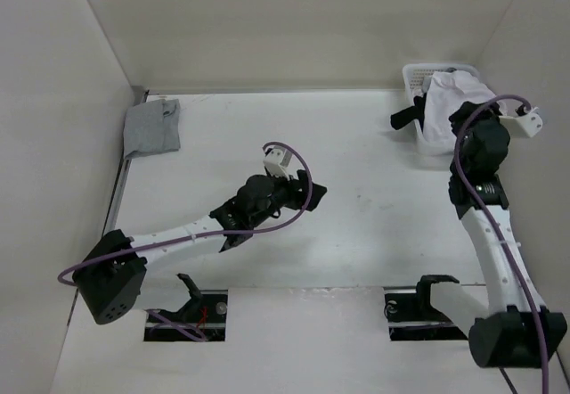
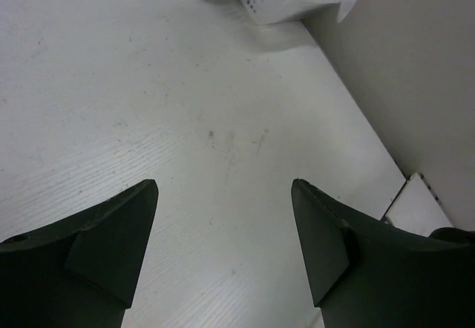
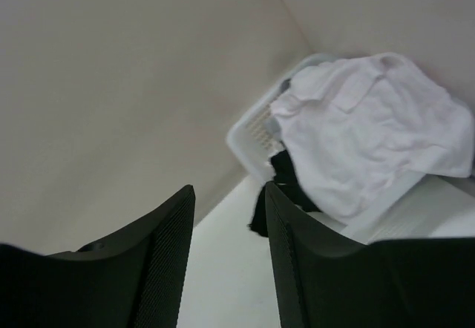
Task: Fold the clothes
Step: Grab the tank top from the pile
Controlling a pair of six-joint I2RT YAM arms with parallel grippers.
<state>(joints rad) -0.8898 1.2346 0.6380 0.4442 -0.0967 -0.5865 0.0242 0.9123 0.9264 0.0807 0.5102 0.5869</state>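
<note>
White desk (image 1: 356,233), walled on three sides: white tank top (image 3: 364,142) heaped in the white basket (image 1: 414,74) at 1 o'clock, over a black garment (image 3: 286,174) and spilling across the rim. Left jaws, mid-desk, wide apart and empty; right jaws, near the basket, apart, clamping nothing. Grey folded garment (image 1: 152,127) at 10 o'clock.

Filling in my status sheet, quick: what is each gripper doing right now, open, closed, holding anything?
Left gripper: jaws wide open, empty.
Right gripper: jaws partly open, empty, by the white basket.
</note>
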